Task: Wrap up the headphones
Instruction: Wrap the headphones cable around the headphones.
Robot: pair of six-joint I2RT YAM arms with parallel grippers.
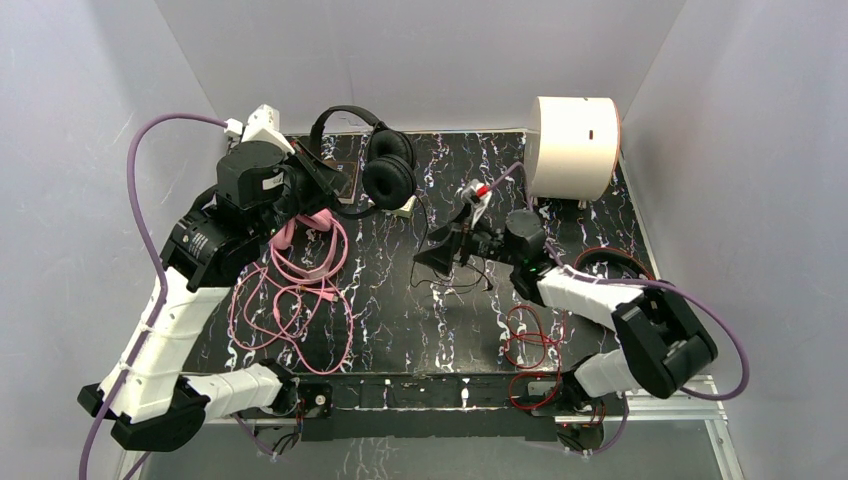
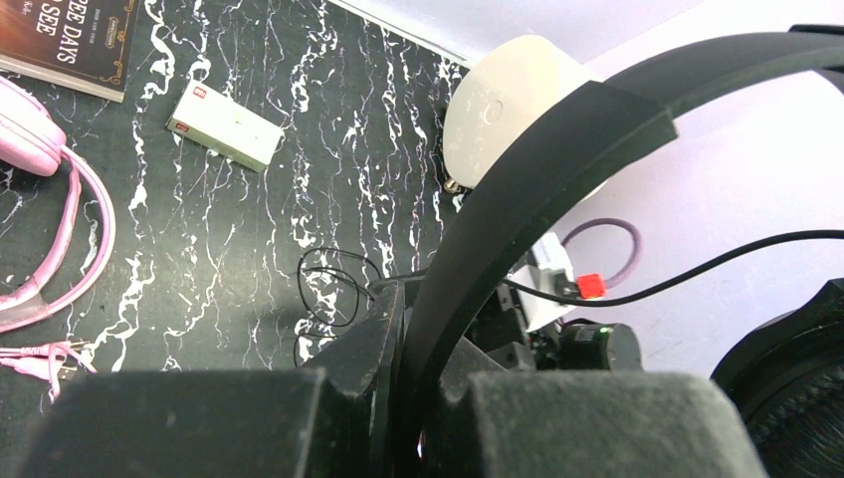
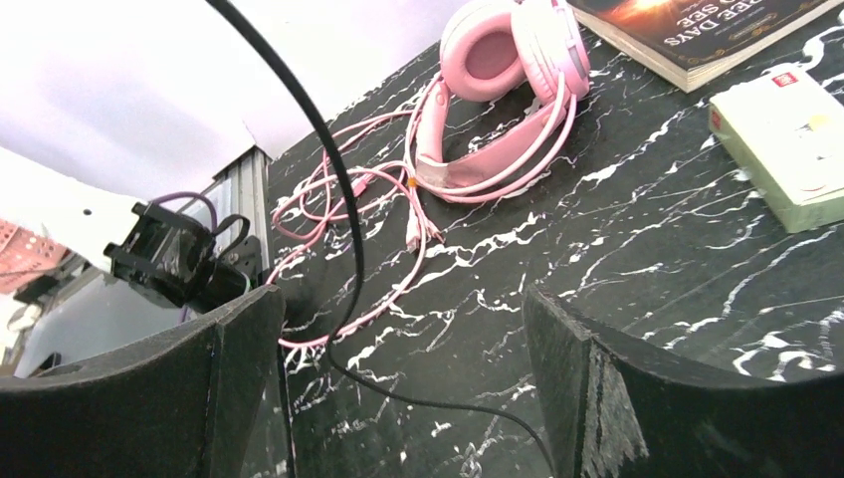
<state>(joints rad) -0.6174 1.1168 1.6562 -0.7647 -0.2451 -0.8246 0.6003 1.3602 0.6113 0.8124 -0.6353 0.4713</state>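
At the back left of the black, white-veined marble-look tabletop (image 1: 400, 320), left gripper (image 2: 413, 398) with jaws shut tight on the curved black headband of the small black over-ear headphones (image 1: 390, 170). Held up off the surface, both round padded ear cups hanging side by side near the rear edge.

Near the table's middle, right gripper (image 3: 403, 349) with jaws spread fully apart, gripping nothing. Thin black cable (image 3: 343, 199) dropping through the gap close to one finger, contact unclear, then trailing loose on the tabletop.

Under the left arm, bulky pink padded headset (image 3: 508, 60) lying flat, its pink cable (image 1: 300, 300) sprawled in loose loops. By the right arm's base, thin red cable (image 1: 530, 340) in slack coils.

Nearby: dark paperback book (image 2: 70, 40), small white rectangular box (image 2: 224, 124), white cylindrical drum (image 1: 573, 145).
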